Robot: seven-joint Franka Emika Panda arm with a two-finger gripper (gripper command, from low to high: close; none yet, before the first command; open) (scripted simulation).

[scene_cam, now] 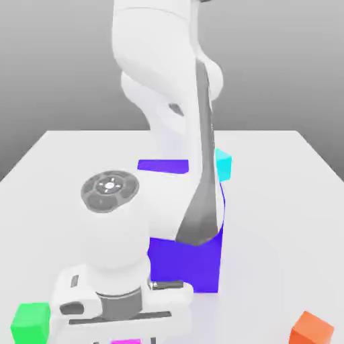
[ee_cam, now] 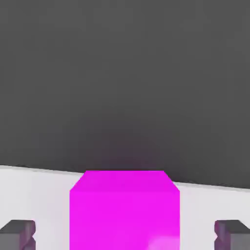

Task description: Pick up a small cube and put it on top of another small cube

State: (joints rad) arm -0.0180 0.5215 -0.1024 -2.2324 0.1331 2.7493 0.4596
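Observation:
A magenta cube sits on the white table near its edge, between the two dark fingertips of my gripper. The gripper is open, with a gap on each side of the cube. In the exterior view the white hand hangs low over the table's near edge, and a sliver of the magenta cube shows just under it. Other small cubes lie about: a green cube to the exterior view's left of the hand, an orange cube at the near right, and a cyan cube further back.
A large blue block stands just behind and to the exterior view's right of the hand, partly hidden by the arm's white links. The white table ends close to the magenta cube.

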